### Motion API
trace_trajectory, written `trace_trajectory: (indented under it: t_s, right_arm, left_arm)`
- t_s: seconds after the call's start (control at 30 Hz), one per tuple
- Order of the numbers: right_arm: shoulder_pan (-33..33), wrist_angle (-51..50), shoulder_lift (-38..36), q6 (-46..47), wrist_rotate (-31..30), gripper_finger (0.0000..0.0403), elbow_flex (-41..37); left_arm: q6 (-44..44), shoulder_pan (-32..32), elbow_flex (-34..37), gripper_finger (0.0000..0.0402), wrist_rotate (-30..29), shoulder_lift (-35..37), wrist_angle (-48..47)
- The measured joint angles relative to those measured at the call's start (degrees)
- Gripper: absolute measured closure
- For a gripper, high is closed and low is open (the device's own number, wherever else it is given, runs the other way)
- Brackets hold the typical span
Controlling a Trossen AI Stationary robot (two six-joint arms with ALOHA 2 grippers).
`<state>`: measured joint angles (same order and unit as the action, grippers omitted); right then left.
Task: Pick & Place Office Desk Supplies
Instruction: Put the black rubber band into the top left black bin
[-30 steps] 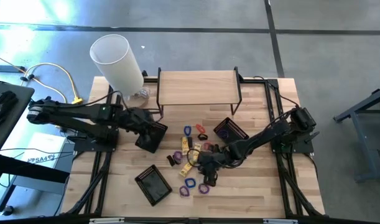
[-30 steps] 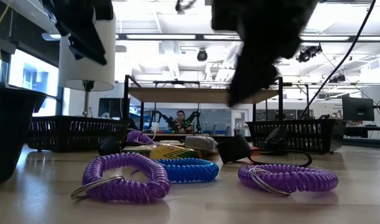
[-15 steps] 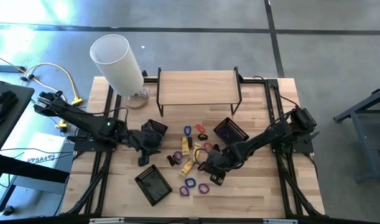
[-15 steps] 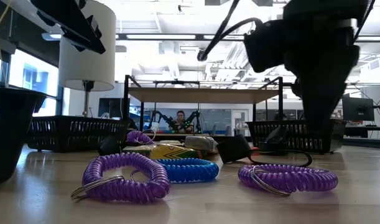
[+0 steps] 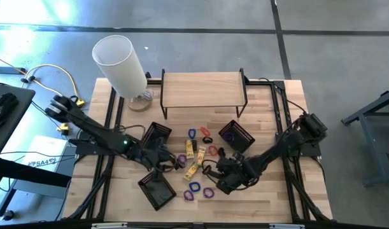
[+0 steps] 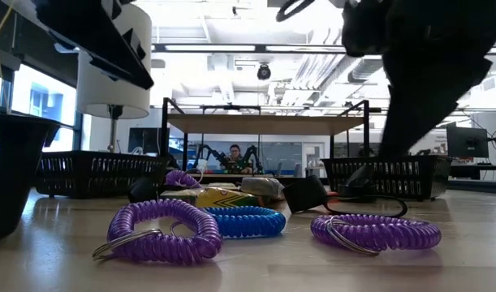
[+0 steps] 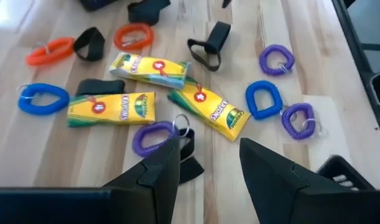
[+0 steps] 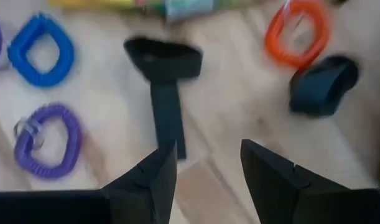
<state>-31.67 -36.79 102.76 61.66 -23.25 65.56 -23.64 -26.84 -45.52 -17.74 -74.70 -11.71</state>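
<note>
Both arms hang over a scatter of desk supplies at the centre of the wooden surface [image 5: 264,108], in what looks like the reaching step of a sort, with nothing yet lifted.

At left of centre in the high view, the left end effector [image 5: 163,161] hovers beside a black mesh basket [image 5: 157,189] in the lower left of the pile. Its wrist view shows the fingers [image 7: 153,174] parted and empty, with a purple coil band [image 7: 151,137] with a key ring ahead of the left fingertip. Beyond it lie three yellow crayon packets [image 7: 112,109], a blue coil band [image 7: 43,99], an orange coil band [image 7: 133,36] and dark strap loops [image 7: 209,50].

A second basket [image 5: 157,133] sits above the left end effector, and a third [image 5: 236,135] to the right of the pile, already holding something purple, though I cannot tell what.

At lower right of the pile, the right end effector [image 5: 228,178] is low over the supplies. Its fingers [image 8: 145,180] stand apart with nothing between them, lined up on a black strap piece [image 8: 165,81], a purple band [image 8: 48,140] to one side and an orange band [image 8: 300,32] farther off.

A tall white cylinder [image 5: 120,63] and a wooden shelf [image 5: 204,89] stand at the top of the frame, untouched.

The next move, by my reading, calls for each end effector to drop the last little way and close: the left on the purple band, the right on the black strap, then carry its catch to a basket. The flat, thin pieces will likely need the fingertips right down on the wood.
</note>
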Motion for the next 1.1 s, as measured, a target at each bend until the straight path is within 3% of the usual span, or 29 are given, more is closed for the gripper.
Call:
trace_trajectory:
  t_s: [0.2, 0.5, 0.73, 1.1]
  right_arm:
    - [-0.57, -0.25, -0.02, 0.04, -8.94, 0.0236, 0.0]
    - [-0.6, -2.13, -0.02, -0.38, -15.39, 0.0236, -0.04]
    - [-0.6, 0.26, -0.02, -0.56, -14.97, 0.0236, -0.04]
    - [-0.58, 1.21, -0.02, -4.04, -7.04, 0.0236, -0.04]
  left_arm:
    - [2.96, 1.15, -0.01, 0.0241, -1.59, -5.13, 4.72]
    - [7.74, 6.04, -0.02, 0.0241, -0.42, -5.5, 8.22]
    - [6.93, 6.5, -0.02, 0.0241, 4.39, -5.48, 7.21]
    - [7.13, 3.3, -0.02, 0.0241, 4.46, -5.5, 5.87]
